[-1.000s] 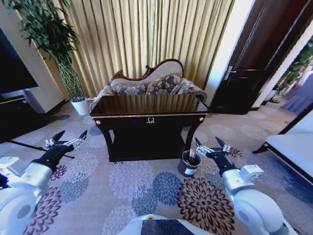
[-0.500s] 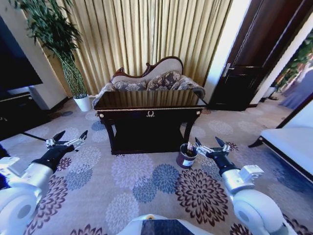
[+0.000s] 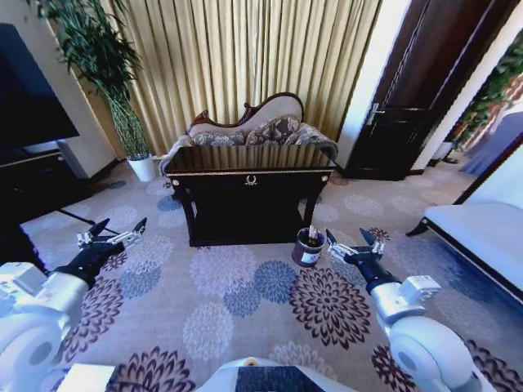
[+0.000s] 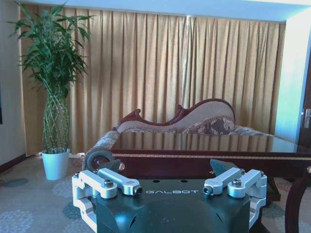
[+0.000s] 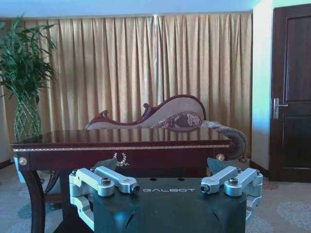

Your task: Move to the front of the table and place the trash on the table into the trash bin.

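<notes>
A: Where is the table (image 3: 250, 173)?

B: Ahead of the robot, in front of the sofa (image 3: 253, 131) and curtains (image 3: 245, 57), well apart from both grippers. Its gold emblem faces the head camera. Both wrist views see it front-on across the carpet (image 3: 237, 302).

A: And the bin (image 3: 309, 247)?

B: On the carpet by the table's front right leg, just beside the right gripper (image 3: 354, 245), slightly to that gripper's left. Something sticks up out of it; I can't make out what.

A: How do the grippers stand?

B: Both spread wide, holding nothing. The left gripper (image 3: 112, 233) hangs over the carpet to the left of the table, away from it. The right one is held high over the carpet, short of the table's right end. In each wrist view the two fingers sit far apart with the table's front between them.

A: Any trash on the table?

B: The top is dark and glossy, mirroring the curtains. From the head camera I can't pick out anything on it, though glare may hide small pieces.

A: What else is around?

B: A plant (image 3: 106, 73) in a white pot (image 3: 142, 168) left of the sofa, and a dark door (image 3: 417, 106) at the right.
</notes>
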Controlling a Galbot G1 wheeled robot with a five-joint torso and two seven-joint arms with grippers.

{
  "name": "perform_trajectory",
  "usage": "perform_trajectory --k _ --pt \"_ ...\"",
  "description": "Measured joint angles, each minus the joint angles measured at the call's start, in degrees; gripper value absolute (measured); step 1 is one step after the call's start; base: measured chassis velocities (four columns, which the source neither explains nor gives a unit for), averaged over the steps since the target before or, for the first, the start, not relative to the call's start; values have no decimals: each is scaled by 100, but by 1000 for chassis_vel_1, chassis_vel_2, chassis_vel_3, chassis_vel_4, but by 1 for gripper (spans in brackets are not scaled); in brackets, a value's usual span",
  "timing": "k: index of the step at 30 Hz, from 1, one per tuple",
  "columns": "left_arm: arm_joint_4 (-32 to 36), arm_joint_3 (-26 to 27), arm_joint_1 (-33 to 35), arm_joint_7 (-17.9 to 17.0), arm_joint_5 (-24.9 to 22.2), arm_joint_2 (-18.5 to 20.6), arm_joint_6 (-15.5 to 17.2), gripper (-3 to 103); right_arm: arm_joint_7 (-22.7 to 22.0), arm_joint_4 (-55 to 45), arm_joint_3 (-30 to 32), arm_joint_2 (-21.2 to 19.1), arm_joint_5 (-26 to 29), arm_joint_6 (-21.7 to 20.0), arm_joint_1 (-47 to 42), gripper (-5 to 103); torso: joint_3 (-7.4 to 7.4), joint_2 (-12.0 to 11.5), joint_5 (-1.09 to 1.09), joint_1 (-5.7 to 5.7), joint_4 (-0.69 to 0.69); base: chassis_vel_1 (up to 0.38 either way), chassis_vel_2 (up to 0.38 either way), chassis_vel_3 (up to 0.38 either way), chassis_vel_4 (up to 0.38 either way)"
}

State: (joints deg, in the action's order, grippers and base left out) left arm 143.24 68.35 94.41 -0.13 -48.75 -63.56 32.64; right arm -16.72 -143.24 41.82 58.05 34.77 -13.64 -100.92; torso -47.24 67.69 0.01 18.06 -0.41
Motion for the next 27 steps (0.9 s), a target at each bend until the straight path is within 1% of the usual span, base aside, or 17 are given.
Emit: perform_trajectory --k 4,8,14,16,17,19,21,24,26,27 --pt "0 10 11 3 1 -7 3 100 0 0 -8 6 -4 1 -1 100 -2 -1 -3 2 -3 160 -194 -167 164" --pt "0 12 15 7 1 -9 4 100 0 0 -20 18 -11 1 -2 100 -1 -1 -1 2 -1 184 -148 -195 135" --pt "0 -29 9 14 5 -31 8 100 0 0 -37 49 -21 2 -7 100 0 0 0 0 -2 177 -133 -178 137" --pt "0 -50 9 27 7 -48 -2 100 0 0 -40 58 -21 1 -8 100 1 1 -4 -1 -1 98 -77 -59 81" --pt "-1 -68 11 54 12 -64 -59 100 0 0 -42 66 -21 0 -7 100 1 1 -5 -1 -1 37 -77 -59 58" --pt "-1 -114 21 96 26 -88 -196 100 -5 0 -45 90 -14 -9 2 100 0 1 -1 0 -2 4 -16 -13 29" --pt "0 -126 30 101 25 -101 -204 100 -8 0 -46 109 -12 -16 12 100 -2 -1 2 1 -3 0 0 0 0" --pt "-10 -141 41 111 10 -117 -229 100 -12 1 -45 139 -17 -29 20 100 -4 -4 0 7 -2 -30 11 49 -14" --pt "-54 -175 37 158 5 -136 -407 100 -17 0 -36 145 -20 -39 21 100 -3 -4 0 7 -1 0 0 0 0" --pt "-95 -216 34 212 4 -167 -634 100 -22 0 -30 146 -18 -43 21 100 -3 -3 -2 5 -2 0 0 0 0"
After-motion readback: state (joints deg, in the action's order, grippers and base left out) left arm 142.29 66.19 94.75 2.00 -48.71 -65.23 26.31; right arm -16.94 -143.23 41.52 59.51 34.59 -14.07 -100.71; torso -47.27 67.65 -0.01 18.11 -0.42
